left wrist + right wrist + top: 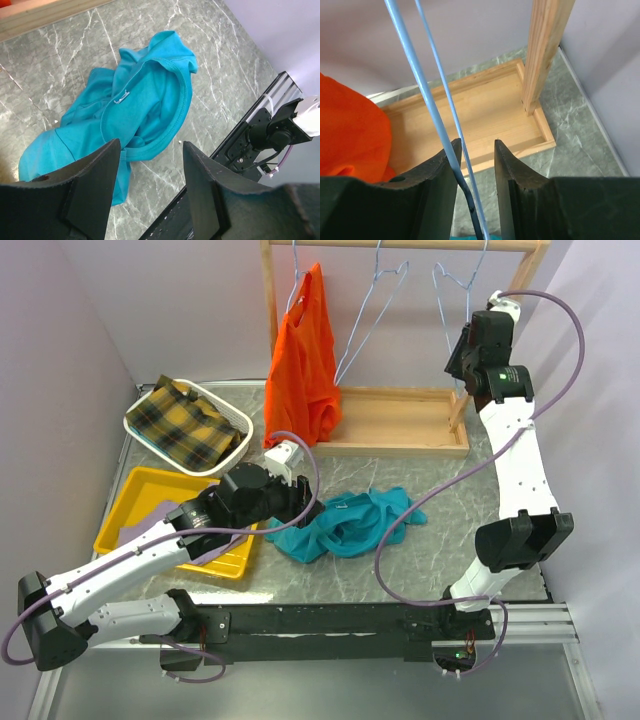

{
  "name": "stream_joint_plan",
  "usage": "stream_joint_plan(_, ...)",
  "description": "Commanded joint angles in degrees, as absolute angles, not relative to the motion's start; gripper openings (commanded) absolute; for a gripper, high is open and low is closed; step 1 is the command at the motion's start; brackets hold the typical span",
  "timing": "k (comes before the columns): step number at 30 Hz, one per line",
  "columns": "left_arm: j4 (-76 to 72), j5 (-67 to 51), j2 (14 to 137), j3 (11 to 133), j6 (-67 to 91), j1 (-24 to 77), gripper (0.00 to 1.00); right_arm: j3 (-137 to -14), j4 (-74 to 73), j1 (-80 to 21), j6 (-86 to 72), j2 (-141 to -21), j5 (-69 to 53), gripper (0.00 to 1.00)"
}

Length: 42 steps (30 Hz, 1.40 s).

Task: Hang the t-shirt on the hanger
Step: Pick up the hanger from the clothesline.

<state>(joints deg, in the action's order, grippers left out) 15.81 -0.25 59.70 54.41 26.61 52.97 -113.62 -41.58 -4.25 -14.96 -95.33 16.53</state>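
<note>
Right wrist view: the hanger (432, 95) is being fetched, its wires bracketed by the right tool (476, 145), set narrow but not visibly clamped. The t-shirt (345, 525) lies crumpled on the worktop (320, 580) beneath the wide, empty left tool (150, 150). Next, the hook must be lifted off the rack (268, 300), clear of the orange garment (305, 360).

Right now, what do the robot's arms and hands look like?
Both arms have white shells with chunky black joints: the left arm and the right arm. A thin purple cable loops along each. The right arm shows a small green light. The left hand and right hand are black, each with two flat, wedge-shaped fingers.
</note>
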Motion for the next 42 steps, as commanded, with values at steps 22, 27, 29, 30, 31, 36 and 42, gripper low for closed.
stream_joint_plan(22, 14.9, -0.5, 59.2, 54.8, 25.7, 53.2, 0.58, -119.9, -38.1, -3.1, -12.1, -96.0, 13.0, 0.25)
stream_joint_plan(27, 15.1, -0.4, 59.2, 55.2, 25.6, 53.1, 0.57, -120.5, -38.1, -2.9, -11.7, -96.3, 12.7, 0.13)
stream_joint_plan(29, 15.1, -0.4, 59.1, 55.1, 25.7, 53.1, 0.57, -120.3, -38.4, -2.8, -11.4, -96.5, 12.9, 0.08)
stream_joint_plan(30, 15.1, -0.3, 58.9, 55.0, 25.6, 53.1, 0.57, -120.1, -38.4, -2.8, -11.2, -96.4, 12.8, 0.05)
stream_joint_plan(31, 15.0, -0.3, 58.8, 55.0, 25.6, 53.1, 0.57, -119.6, -38.4, -2.8, -10.5, -96.2, 12.7, 0.03)
stream_joint_plan(36, 15.0, -0.4, 58.6, 54.9, 25.7, 53.1, 0.57, -115.5, -36.8, -2.7, -9.1, -93.6, 11.8, 0.00)
stream_joint_plan(42, 14.9, -0.3, 58.1, 54.8, 25.6, 53.1, 0.58, -109.5, -30.4, -2.8, -8.5, -89.0, 8.5, 0.00)
